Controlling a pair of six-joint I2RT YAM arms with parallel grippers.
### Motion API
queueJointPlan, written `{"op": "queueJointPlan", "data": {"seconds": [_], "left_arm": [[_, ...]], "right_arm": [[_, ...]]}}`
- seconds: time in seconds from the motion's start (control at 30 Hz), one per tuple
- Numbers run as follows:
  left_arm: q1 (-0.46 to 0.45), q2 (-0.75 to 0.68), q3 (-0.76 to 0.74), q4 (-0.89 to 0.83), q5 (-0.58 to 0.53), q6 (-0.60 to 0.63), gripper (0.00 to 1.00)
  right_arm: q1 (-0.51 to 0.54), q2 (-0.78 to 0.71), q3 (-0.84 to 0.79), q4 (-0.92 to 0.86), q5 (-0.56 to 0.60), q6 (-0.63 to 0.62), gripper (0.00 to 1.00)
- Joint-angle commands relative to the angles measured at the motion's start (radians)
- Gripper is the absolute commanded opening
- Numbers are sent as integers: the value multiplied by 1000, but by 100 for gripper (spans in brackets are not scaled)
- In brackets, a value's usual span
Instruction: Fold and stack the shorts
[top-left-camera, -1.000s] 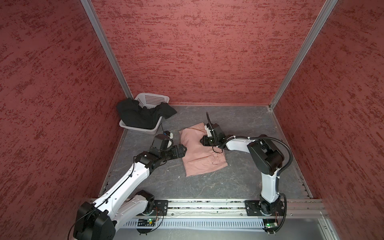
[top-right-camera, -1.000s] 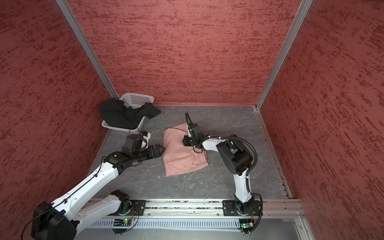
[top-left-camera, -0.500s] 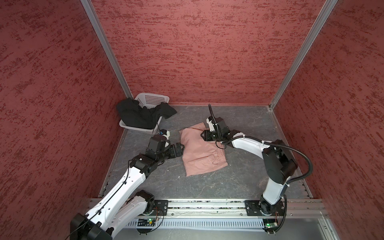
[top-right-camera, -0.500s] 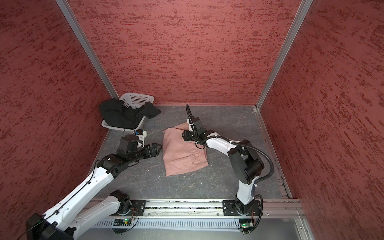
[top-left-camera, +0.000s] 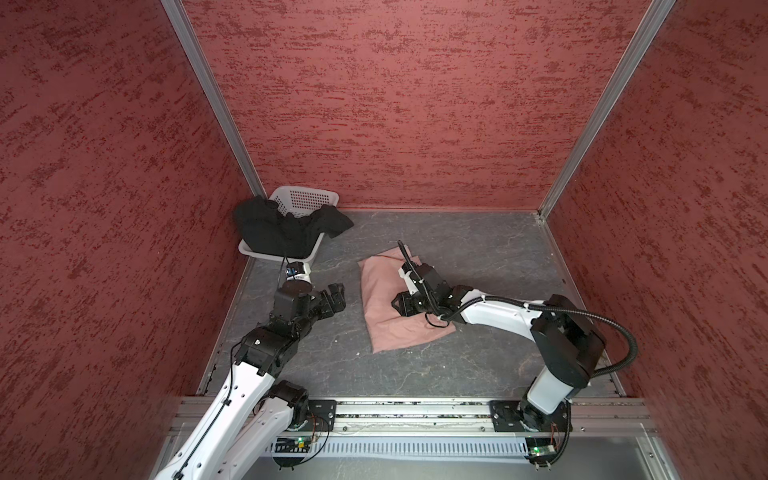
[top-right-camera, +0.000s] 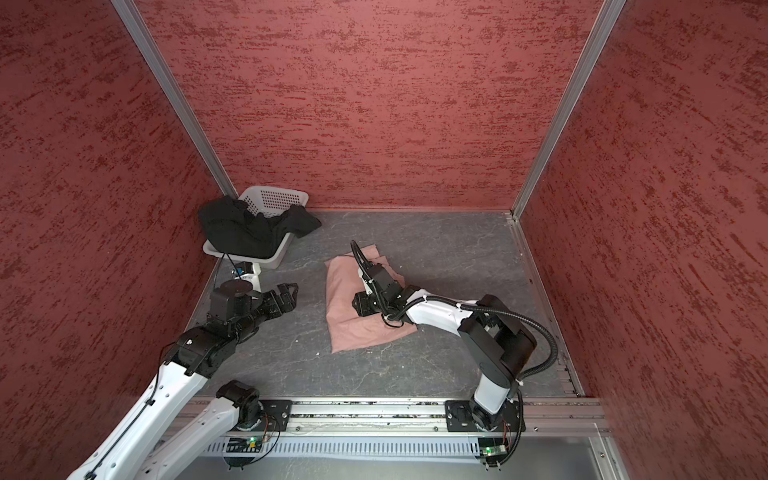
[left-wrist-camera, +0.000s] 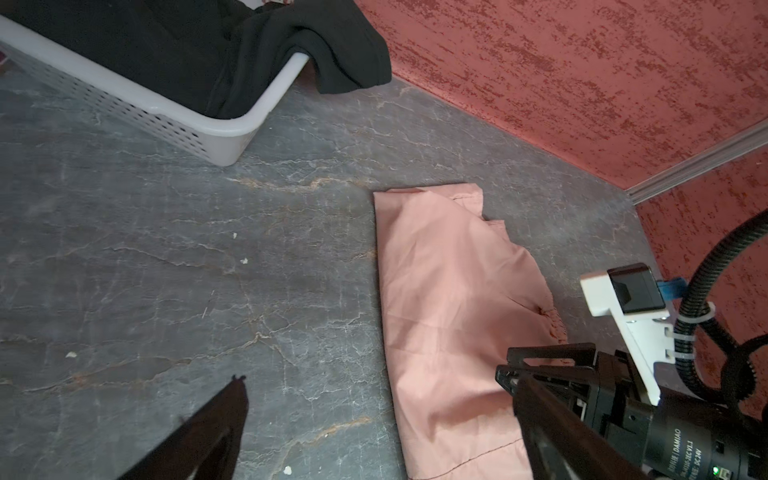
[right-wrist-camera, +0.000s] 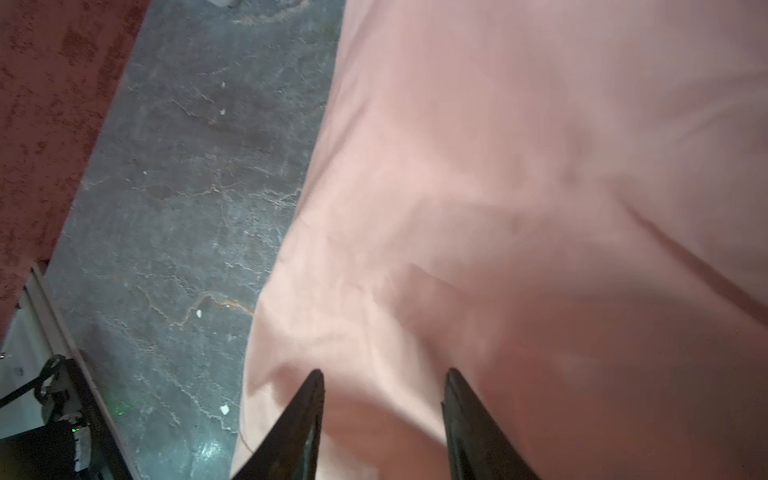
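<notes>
Count: two shorts, one basket, two arms. Dusty pink fabric shorts (top-left-camera: 378, 291) lie folded flat mid-counter (top-left-camera: 478, 257). Black fabric shorts (top-left-camera: 274, 232) sit bunched in the white perforated plastic basket (top-left-camera: 307, 197) in the far left corner, one end spilling over the rim. Left tool (top-left-camera: 334, 297) is raised over bare counter just left of the pink pair, jaws wide apart. Right arm reaches low across the pink pair. Right tool (right-wrist-camera: 384, 372) jaws partly apart, nothing pinched; cloth contact unclear. Its wrist hides the cloth's middle in both top views.

Dusty pink shorts (top-left-camera: 380, 286) folded flat mid-table, black shorts (top-left-camera: 274, 232) crumpled in white basket (top-left-camera: 305, 195), spilling over its rim
</notes>
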Motion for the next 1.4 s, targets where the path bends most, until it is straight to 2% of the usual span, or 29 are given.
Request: {"op": "queueJointPlan", "data": {"seconds": [0.0,0.17,0.27,0.63,0.9,1.17,1.37], "left_arm": [[36,27,27,-21,-50,0,99],[127,104,88,-58,-6,-36,99],[155,123,93,-51,29,-65,99],[172,150,86,-28,30,-118,99],[174,154,88,-31,42,-130,99],[172,165,97,-5,107,-140,99],[148,195,126,-16,133,-70,99]], "right_arm": [[-2,22,42,40,13,-38,42],[26,108,152,-45,34,-107,38],[34,129,157,-62,26,-111,38],[52,198,176,-113,5,-98,30],[54,226,162,-139,75,-69,25],[-21,213,90,-100,50,-10,21],[-101,164,6,-62,31,43,19]]}}
